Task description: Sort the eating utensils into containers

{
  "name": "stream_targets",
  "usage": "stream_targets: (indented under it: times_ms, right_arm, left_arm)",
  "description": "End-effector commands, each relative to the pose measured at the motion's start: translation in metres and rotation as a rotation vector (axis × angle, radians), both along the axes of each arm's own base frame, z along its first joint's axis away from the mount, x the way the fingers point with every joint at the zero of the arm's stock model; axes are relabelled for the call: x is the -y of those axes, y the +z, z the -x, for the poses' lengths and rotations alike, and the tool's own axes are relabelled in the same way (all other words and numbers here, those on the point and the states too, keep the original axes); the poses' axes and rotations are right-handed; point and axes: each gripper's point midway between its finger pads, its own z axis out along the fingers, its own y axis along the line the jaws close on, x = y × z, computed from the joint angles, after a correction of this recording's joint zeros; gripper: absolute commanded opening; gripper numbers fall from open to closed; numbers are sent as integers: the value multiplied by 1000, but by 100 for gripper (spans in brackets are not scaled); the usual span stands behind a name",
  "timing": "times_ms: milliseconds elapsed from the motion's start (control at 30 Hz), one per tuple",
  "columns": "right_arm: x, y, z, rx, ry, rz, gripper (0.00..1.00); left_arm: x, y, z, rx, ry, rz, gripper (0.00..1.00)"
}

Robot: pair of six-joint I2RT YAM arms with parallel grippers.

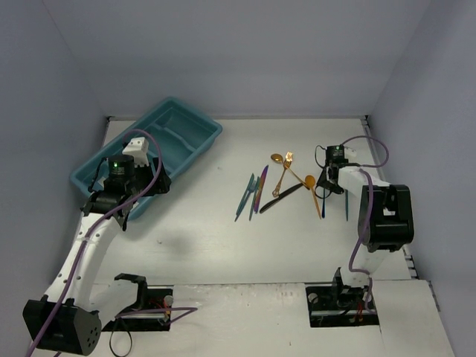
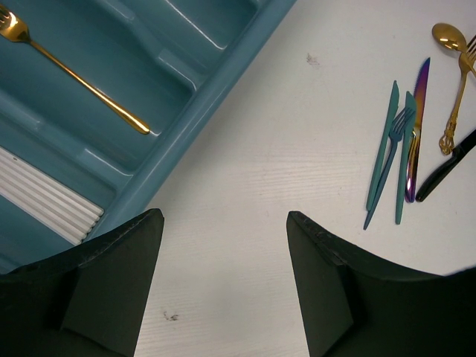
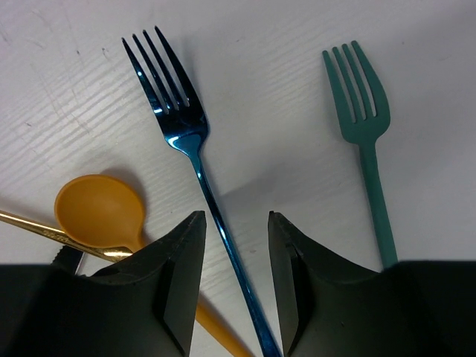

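left gripper (image 2: 223,217): my jaws spread wide, empty; moulded teal tray (image 2: 216,82) near | right gripper (image 3: 236,216): my jaws parted astride slim handle of mirror-blue fork (image 3: 182,126)

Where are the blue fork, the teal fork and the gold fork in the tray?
Blue fork (image 3: 182,132), right wrist view, head.
Teal fork (image 3: 362,128), right wrist view, head.
Gold fork (image 2: 82,81), left wrist view, handle.

Between the matt black fingers (image 3: 178,282) of the right pincer (image 3: 234,223) lies a slim dark-blue metal fork (image 3: 178,119), mirror-glossy. Right of that pincer a teal fork (image 3: 362,111) looks matt. Left of it, an orange-yellow spoon (image 3: 99,208) is dull and smooth. The white table (image 3: 282,74) shows fine ridged grain. Ahead-left of the left pincer (image 2: 223,223), the teal-blue plastic tray (image 2: 201,82) gleams.
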Motion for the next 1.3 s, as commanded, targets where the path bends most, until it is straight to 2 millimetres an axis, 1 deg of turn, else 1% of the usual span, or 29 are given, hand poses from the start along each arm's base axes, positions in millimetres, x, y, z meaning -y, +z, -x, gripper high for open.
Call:
stream_targets:
  times_ms: [0, 67, 133, 267, 333, 367, 467, 567, 633, 667, 700, 733, 800, 833, 900, 933, 967, 1033, 1067, 1133, 1267]
  right_arm:
    - [-1, 1, -11, 19, 31, -3, 35]
    - [-1, -3, -11, 9, 39, -7, 34]
    - [0, -7, -12, 1, 40, -4, 30]
    - [4, -13, -15, -14, 37, 4, 14]
    - [5, -12, -17, -11, 41, 15, 5]
    - [6, -8, -18, -3, 41, 23, 3]
    - [10, 17, -26, 54, 50, 52, 0]
    - [8, 55, -32, 142, 86, 80, 0]
    - [-2, 78, -34, 196, 131, 86, 0]
    - [-11, 99, -33, 247, 168, 85, 0]
    - [-23, 119, -31, 296, 219, 82, 0]
    - [-38, 127, -29, 316, 271, 76, 0]
    - [-65, 158, -20, 401, 364, 61, 0]
    - [-86, 171, -14, 438, 430, 33, 0]
    - [-126, 192, 0, 502, 554, -35, 0]
    - [-147, 202, 9, 527, 622, -75, 0]
    - [-161, 208, 16, 545, 665, -105, 0]
    - [-190, 219, 31, 572, 743, -185, 0]
    - [-207, 225, 41, 585, 786, -225, 0]
    - [-229, 239, 52, 630, 831, -273, 0]
    - [-274, 253, 79, 665, 943, -335, 0]
  left_arm:
    - [4, 31, -9, 104, -22, 9, 65]
    - [4, 31, -9, 104, -22, 9, 64]
    - [4, 31, -9, 103, -22, 9, 64]
    - [5, 30, -9, 101, -25, 11, 65]
    - [5, 29, -9, 99, -27, 13, 65]
    - [6, 29, -9, 98, -28, 17, 64]
    - [14, 31, -8, 108, -57, 34, 64]
    - [23, 37, -6, 110, -75, 75, 64]
    - [31, 46, -5, 122, -91, 120, 64]
    - [36, 58, -4, 138, -105, 152, 64]
    - [43, 70, -4, 156, -121, 184, 65]
    - [50, 75, -4, 160, -136, 207, 65]
    - [71, 101, -3, 201, -186, 255, 65]
    - [77, 110, -5, 217, -197, 272, 65]
    - [95, 127, -6, 251, -241, 293, 65]
    - [105, 131, -8, 261, -260, 296, 65]
    - [112, 135, -9, 272, -274, 304, 65]
    - [134, 154, -14, 321, -320, 328, 65]
    - [140, 160, -16, 341, -331, 339, 65]
    - [155, 166, -20, 355, -353, 350, 65]
    - [186, 176, -26, 383, -395, 347, 65]
